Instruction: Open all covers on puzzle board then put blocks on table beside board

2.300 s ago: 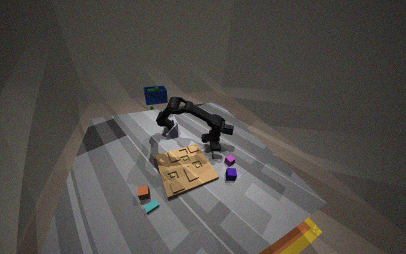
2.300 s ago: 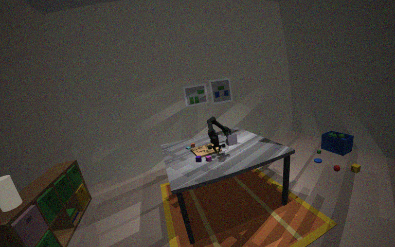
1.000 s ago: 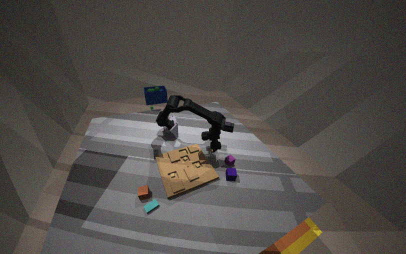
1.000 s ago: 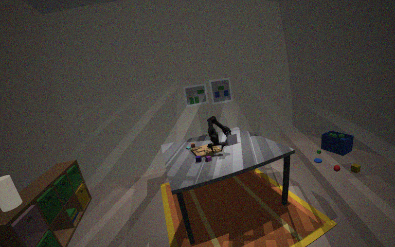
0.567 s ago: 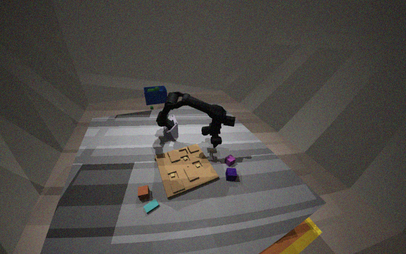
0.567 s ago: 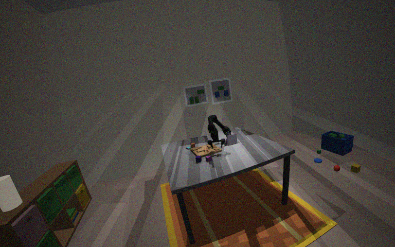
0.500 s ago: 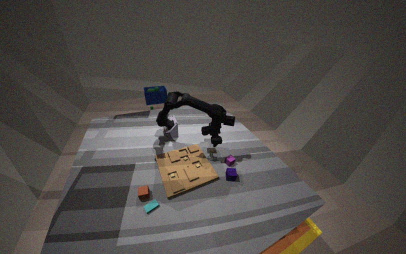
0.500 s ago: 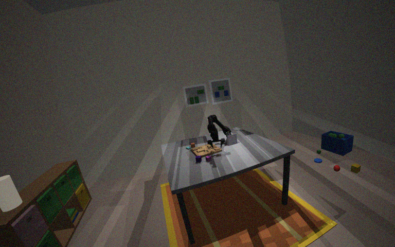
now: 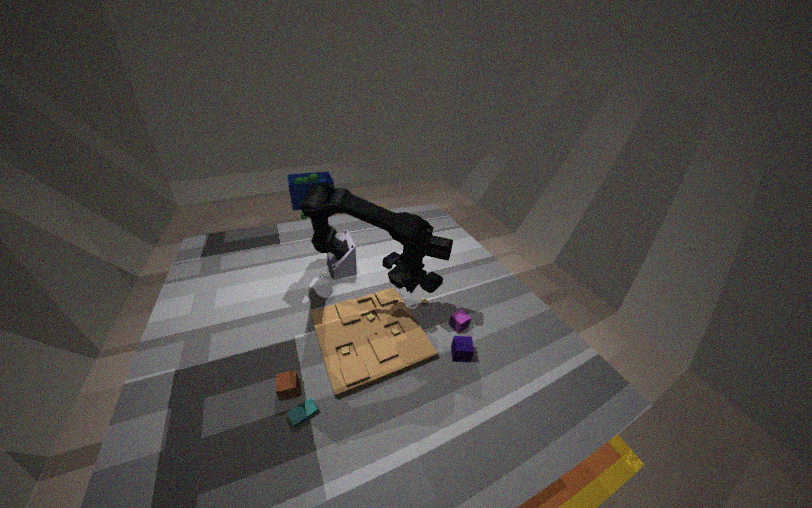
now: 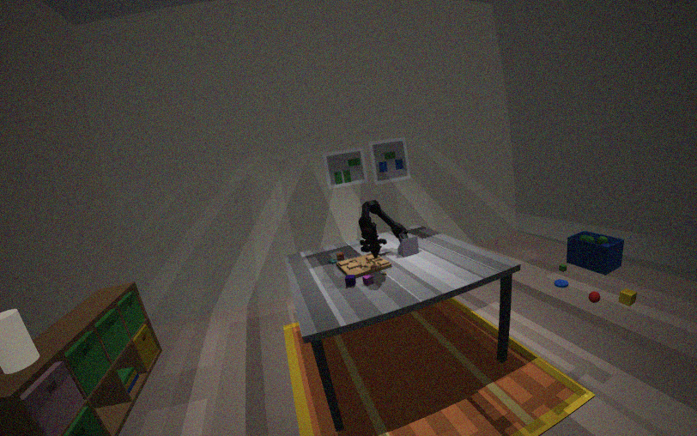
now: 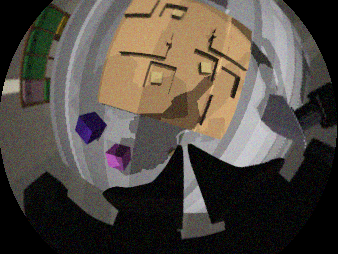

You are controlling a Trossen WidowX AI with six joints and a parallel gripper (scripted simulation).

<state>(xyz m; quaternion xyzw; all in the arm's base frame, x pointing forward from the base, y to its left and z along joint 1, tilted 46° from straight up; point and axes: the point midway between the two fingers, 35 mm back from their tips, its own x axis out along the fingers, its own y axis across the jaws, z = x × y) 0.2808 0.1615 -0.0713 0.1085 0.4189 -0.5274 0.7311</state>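
The tan puzzle board (image 9: 419, 350) (image 10: 362, 265) (image 11: 127, 51) lies mid-table, its flat covers shifted off several small square wells. What is in the wells I cannot tell. A magenta block (image 9: 459, 320) (image 10: 367, 279) (image 11: 119, 156) and a purple block (image 9: 462, 347) (image 10: 349, 280) (image 11: 89, 127) rest on the table right of the board. An orange block (image 9: 287, 383) (image 10: 339, 255) and a teal block (image 9: 302, 412) rest on its left. My gripper (image 9: 413, 288) (image 10: 376, 251) (image 11: 184, 147) is shut and empty, hanging over the board's back right corner.
A grey box (image 9: 342, 263) (image 10: 409, 246) stands at the arm's base behind the board. A blue crate (image 9: 309, 186) (image 10: 594, 251) and small toys lie on the floor beyond the table. The table edge runs near the rug (image 9: 598, 479).
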